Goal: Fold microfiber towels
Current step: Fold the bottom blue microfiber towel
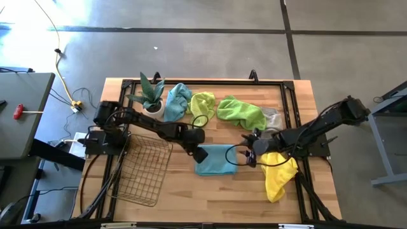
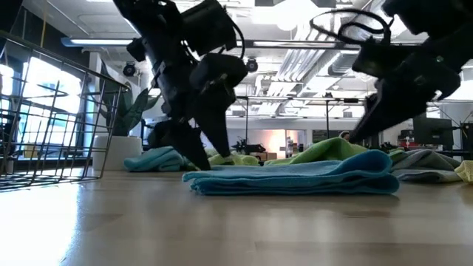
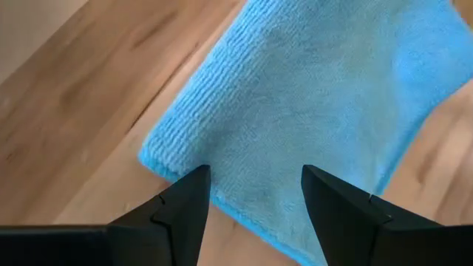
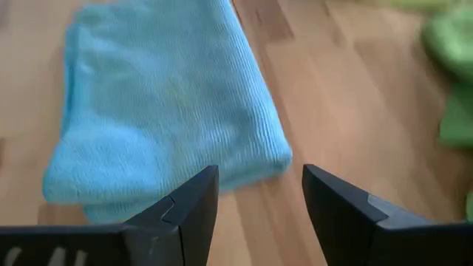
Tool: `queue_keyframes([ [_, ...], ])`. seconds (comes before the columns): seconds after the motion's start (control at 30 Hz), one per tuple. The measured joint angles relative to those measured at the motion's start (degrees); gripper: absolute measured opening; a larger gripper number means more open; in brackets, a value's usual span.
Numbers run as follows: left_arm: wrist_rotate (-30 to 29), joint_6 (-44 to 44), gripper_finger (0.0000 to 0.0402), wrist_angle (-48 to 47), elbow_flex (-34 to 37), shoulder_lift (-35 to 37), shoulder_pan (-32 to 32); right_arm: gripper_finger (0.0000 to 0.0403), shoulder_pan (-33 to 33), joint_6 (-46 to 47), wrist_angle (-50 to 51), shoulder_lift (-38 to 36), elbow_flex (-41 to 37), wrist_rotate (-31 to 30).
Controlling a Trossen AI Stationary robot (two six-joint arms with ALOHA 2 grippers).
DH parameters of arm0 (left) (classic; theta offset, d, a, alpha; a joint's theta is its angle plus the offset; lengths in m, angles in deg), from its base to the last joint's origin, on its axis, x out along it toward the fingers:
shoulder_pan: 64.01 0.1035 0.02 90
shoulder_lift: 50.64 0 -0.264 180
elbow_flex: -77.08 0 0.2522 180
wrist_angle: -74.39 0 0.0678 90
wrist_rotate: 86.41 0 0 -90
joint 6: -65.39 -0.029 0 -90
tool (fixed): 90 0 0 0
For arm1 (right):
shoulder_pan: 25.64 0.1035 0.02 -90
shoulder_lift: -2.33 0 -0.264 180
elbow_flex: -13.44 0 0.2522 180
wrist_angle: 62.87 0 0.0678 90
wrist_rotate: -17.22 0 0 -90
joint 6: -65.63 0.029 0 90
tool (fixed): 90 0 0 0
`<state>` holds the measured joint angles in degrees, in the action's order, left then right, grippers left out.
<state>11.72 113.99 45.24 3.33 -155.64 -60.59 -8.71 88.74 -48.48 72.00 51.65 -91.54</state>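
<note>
Teal folded towel, flat at centre of bench, folds stacked so it keeps shape. Left tool at its left edge, right tool at its right; both parted, empty, apparently releasing. Unfolded towels wait above.

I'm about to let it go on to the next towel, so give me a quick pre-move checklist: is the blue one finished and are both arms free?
1. Folded blue towel lies flat on the table: ok.
2. Left gripper open, nothing between its fingers, poised over the towel's edge: ok.
3. Right gripper open and empty at the towel's other end: ok.
4. Fold is neat, edges lined up: cannot tell; in the low view the layers look slightly uneven.
5. Unfolded towels left: yellow towel beside the right arm, green towel and others at the back: ok.
6. Wire basket clear of the blue towel: ok.
</note>
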Motion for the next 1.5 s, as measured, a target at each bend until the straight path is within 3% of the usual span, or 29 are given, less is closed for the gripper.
queue_keyframes([
  [0.27, -0.63, 0.72, 0.0204, -4.02, -0.23, 3.00, -1.42, 0.0188, -6.80, -18.84, -2.74, 0.78, 0.00, 0.83],
  [0.53, -3.44, 1.84, 0.0204, -4.32, -0.15, 2.90, -4.29, 0.0188, -10.32, -26.58, -19.09, 9.79, 0.00, 17.65],
  [0.7, -3.62, 1.82, 0.0204, -4.31, -0.15, 2.90, -5.11, 0.0188, -10.32, -33.75, -28.24, 17.55, 0.68, 23.61],
  [0.87, -3.64, 1.78, 0.0204, -4.29, -0.13, 2.88, -5.24, 0.0188, -10.32, -39.96, -29.60, 24.16, 3.04, 25.52],
  [1.03, -3.61, 0.82, 0.0204, -4.77, -0.13, 2.85, -5.83, 0.0188, -10.35, -35.39, -29.54, 28.68, 4.54, 26.06],
  [1.3, -4.05, 0.74, 0.0204, -5.46, -0.13, 2.82, -6.19, 0.0188, -10.20, -13.35, -26.16, 28.44, 4.63, 22.23],
  [1.5, -10.61, 0.72, 0.0204, -5.83, -0.13, 2.79, -6.07, 0.0188, -10.19, 1.66, -24.09, 26.64, 4.48, 18.92],
])
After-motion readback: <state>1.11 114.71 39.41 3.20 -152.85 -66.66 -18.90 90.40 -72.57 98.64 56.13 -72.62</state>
